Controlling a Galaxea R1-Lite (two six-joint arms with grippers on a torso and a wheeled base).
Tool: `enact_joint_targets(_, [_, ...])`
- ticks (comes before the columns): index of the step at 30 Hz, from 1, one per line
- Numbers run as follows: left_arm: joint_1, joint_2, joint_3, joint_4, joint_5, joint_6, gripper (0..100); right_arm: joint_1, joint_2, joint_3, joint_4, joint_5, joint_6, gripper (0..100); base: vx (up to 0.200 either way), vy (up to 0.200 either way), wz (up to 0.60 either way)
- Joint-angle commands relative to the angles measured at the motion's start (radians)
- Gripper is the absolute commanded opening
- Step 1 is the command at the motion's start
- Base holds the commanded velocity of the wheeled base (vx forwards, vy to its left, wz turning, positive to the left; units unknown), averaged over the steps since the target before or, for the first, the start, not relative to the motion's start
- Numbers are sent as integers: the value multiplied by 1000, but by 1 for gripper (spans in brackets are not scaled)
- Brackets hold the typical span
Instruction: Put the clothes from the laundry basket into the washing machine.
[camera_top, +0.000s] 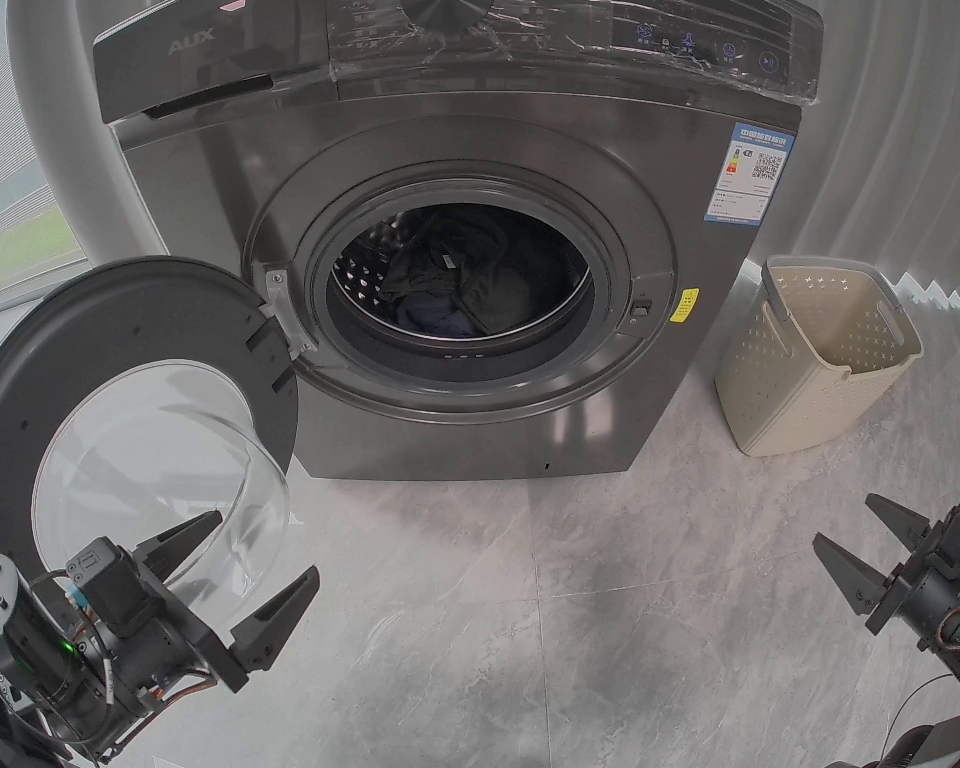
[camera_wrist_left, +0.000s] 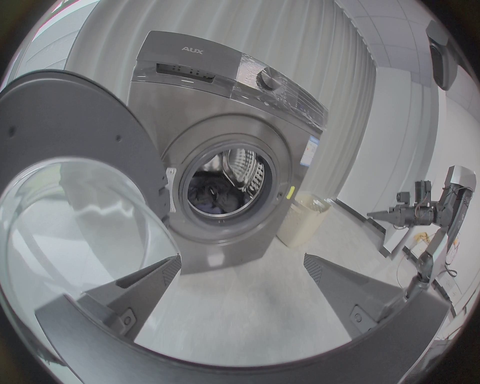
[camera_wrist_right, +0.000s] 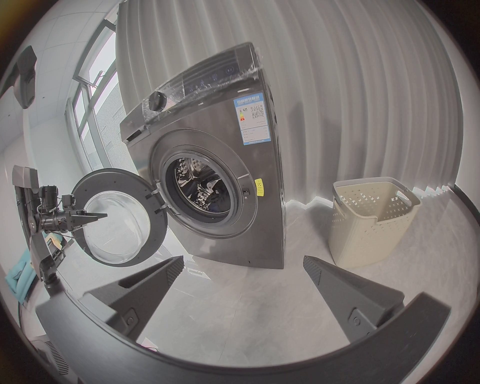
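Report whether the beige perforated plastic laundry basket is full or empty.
Looks empty: the beige plastic laundry basket shows bare inner walls; its very bottom is hidden.

Head view: high, looking forward and down at the washing machine (camera_top: 660, 200) front, fairly near. Left wrist view: low, close beside the open door (camera_wrist_left: 75, 115), facing the drum (camera_wrist_left: 227, 187). Right wrist view: low, farther back (laundry basket (camera_wrist_right: 372, 235) side). All share the machine's open front.

A grey stone-patterned floor (camera_top: 560, 620) is pictured, with a washing machine (camera_top: 640, 200) stood at 12 o'clock and a beige laundry basket (camera_top: 800, 390) set at 2 o'clock.
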Motion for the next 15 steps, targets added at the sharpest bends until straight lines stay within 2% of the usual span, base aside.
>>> enact_joint_targets(1, [68,-302,18,253,5,-15,100,-93,-284,18,171,1,0,100,0,0,0])
enact_joint_targets(2, [94,-367,18,325,1,-22,100,-113,-334,18,216,1,0,100,0,0,0])
enact_joint_targets(4, [123,-476,18,435,-3,-26,100,-144,-419,18,285,2,1,100,-200,0,0])
enact_joint_targets(5, [123,-476,18,435,-3,-26,100,-144,-419,18,285,2,1,100,-200,0,0])
enact_joint_targets(6, [163,-581,18,540,-6,-22,100,-173,-505,18,362,4,1,100,-200,0,0])
enact_joint_targets(7, [175,-604,18,558,-8,-22,100,-179,-523,18,380,4,1,100,-200,0,0])
enact_joint_targets(9, [243,-727,18,655,-20,-24,100,-205,-637,18,475,7,3,100,-200,0,0])
enact_joint_targets(10, [246,-733,18,659,-22,-22,100,-205,-646,18,481,7,3,100,-200,0,0])
enact_joint_targets(12, [316,-850,18,774,-54,-24,100,-221,-765,18,601,7,3,100,-200,0,0])
enact_joint_targets(14, [319,-856,18,780,-54,-22,100,-222,-772,18,609,7,3,100,-200,0,0])
enact_joint_targets(15, [390,-963,18,880,-84,-22,100,-242,-870,18,725,8,4,100,-200,0,0])
